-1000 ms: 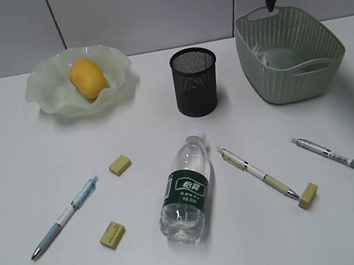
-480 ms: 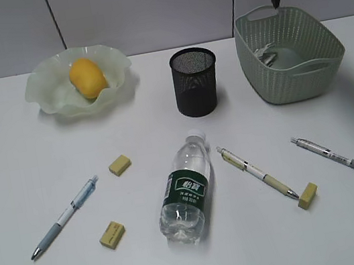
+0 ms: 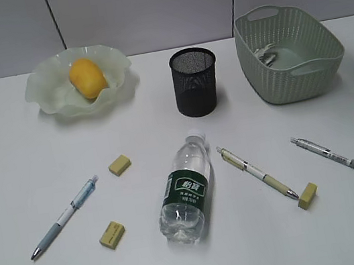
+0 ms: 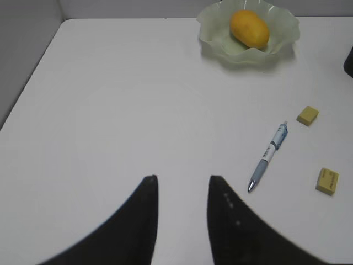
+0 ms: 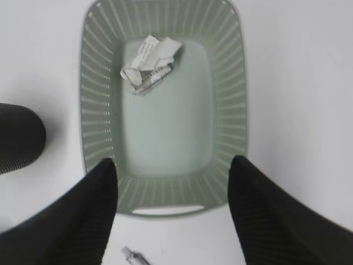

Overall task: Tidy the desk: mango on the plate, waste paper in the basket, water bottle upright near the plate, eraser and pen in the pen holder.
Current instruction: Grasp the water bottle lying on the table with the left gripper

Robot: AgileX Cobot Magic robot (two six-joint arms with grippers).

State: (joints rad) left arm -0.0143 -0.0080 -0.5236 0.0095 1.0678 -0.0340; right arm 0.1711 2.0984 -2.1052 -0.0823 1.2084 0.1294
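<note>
Item: waste paper [image 5: 149,63] is being held in basket [image 5: 231,110], at 11 o'clock; right jaws are being kept apart, empty, above; left jaws likewise parted, empty.

Matt white desk [image 3: 27,171]; wire-mesh pen holder [image 3: 195,82]

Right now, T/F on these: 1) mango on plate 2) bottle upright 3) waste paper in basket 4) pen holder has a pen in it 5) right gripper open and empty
1) True. The mango lies on the plate.
2) False. The bottle lies on its side on the desk, cap toward the pen holder.
3) True. The waste paper lies inside the basket.
4) False. No pen sticks out of it; all three pens lie on the desk.
5) True. The right gripper hangs above the basket, jaws wide apart, nothing between them.
</note>
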